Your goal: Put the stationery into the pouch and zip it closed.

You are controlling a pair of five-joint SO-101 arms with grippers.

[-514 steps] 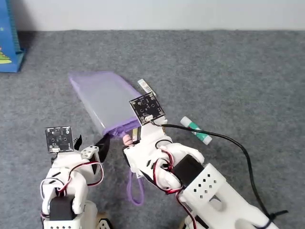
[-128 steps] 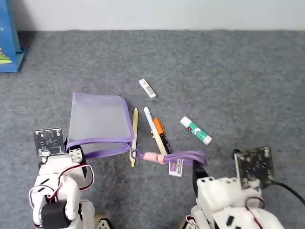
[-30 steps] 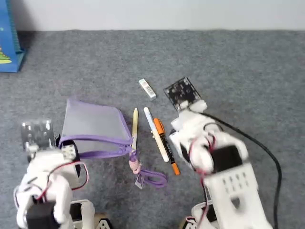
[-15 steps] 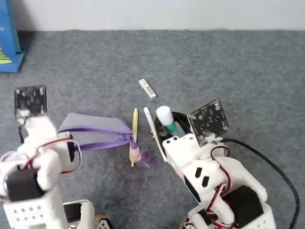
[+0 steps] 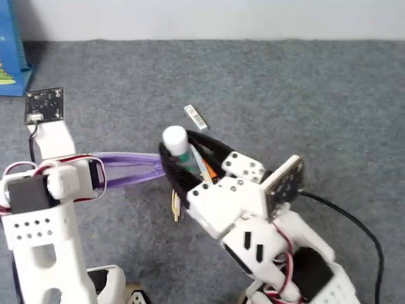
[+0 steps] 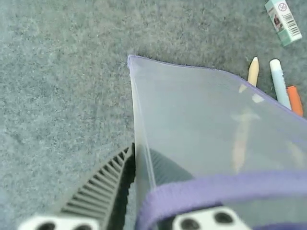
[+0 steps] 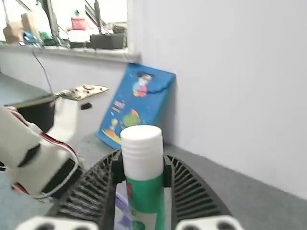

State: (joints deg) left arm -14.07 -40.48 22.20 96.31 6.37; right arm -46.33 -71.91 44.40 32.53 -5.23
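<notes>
Pouch point(image 6: 206, 139): translucent mesh with purple woven trim; raised at its gripped edge, edge-on from above.
Left gripper point(image 6: 143, 165): fingers clamped on the pouch edge; 1 finger dim behind the mesh.
Glue stick point(image 5: 177, 147): white-capped green cylinder, pinched between the fingers of the right gripper point(image 7: 141, 165), beside the pouch's end; 0.5 s ago it was farther right.
Pencil point(image 6: 253, 72), white pen point(image 6: 277, 81), orange pen point(image 6: 294, 99): on grey carpet point(image 5: 316, 95), partly under the right arm.

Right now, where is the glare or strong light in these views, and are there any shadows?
Right wrist view: the window glares white, while the glue stick is evenly lit. Left wrist view: a pale sheen lies on the clear wall of the pouch, yet the pencil shows through it. High view: soft light, with a faint shadow on the carpet under the pouch.
</notes>
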